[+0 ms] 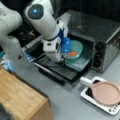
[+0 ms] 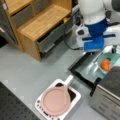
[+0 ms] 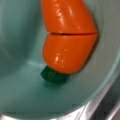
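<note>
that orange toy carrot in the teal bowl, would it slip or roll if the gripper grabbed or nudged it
The carrot looks glossy and hard, so it may well slip between fingers. Its rounded, tapering body would probably roll or pivot if nudged, though the bowl walls should keep it in. A seam across its middle hints it could split into two pieces. The gripper hangs just over the bowl.

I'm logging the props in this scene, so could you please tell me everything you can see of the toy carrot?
The toy carrot looks like glossy orange plastic, split by a seam into two sections, with a short dark green stub at its thick end. It lies on its side inside the pale teal bowl, resting on the bowl's inner surface. The bowl sits on the tray of the open toaster oven. The gripper hangs close above.
</note>
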Robot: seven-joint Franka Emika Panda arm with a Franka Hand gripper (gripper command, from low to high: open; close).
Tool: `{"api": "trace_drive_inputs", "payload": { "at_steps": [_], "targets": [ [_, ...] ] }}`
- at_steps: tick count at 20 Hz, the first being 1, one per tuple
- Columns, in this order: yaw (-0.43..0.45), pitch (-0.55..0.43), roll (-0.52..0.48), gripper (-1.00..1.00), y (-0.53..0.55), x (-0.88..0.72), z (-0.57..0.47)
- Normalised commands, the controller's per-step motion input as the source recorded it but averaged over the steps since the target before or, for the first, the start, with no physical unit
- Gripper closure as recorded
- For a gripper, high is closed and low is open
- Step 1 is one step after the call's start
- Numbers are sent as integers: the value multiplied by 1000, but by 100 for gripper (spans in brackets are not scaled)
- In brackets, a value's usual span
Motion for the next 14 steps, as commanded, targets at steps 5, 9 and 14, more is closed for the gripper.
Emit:
{"api": "trace_drive_inputs", "payload": {
  "at_steps": [5,9,14],
  "targets": [
    [-65,-28,-10,-100,19,4,-85],
    [-162,-30,-6,-100,-20,-2,-100],
    [-222,-18,4,-100,-33,-7,-97]
  ]
}}
